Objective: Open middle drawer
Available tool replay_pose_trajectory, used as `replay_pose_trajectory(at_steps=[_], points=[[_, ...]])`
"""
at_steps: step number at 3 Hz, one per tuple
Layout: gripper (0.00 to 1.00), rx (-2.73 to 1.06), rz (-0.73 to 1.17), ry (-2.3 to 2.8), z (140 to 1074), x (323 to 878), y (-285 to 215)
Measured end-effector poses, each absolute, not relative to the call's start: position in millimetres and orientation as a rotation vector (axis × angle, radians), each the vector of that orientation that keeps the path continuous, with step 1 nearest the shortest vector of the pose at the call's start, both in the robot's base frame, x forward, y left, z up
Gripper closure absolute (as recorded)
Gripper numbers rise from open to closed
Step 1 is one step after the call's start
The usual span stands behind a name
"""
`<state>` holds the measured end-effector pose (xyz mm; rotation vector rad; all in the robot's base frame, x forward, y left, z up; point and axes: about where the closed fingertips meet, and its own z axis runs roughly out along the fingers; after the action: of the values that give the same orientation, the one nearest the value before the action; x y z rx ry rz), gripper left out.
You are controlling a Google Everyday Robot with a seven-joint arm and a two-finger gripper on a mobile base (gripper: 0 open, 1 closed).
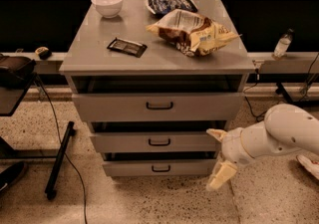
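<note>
Cream two-finger end effector [219, 156] low, just right of cabinet, fingers spread wide, empty. Grey flat-fronted middle drawer [124, 143] sits between taller and shorter fronts. I plan: swing left, centre on small black loop handle [159, 142], close, pull straight out.

one raised camera, facing the cabinet [164, 61]
looks down from near; gripper [218, 157] at 4 o'clock.

Gripper [214, 159] low at right — jaws apart
</note>
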<state>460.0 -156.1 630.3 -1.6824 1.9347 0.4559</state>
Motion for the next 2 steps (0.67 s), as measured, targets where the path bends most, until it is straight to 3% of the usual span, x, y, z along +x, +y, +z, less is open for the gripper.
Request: replay_pose_trajectory(at_steps=[2], points=[[0.00,-1.680,0.320,1.783,587,512,-138]])
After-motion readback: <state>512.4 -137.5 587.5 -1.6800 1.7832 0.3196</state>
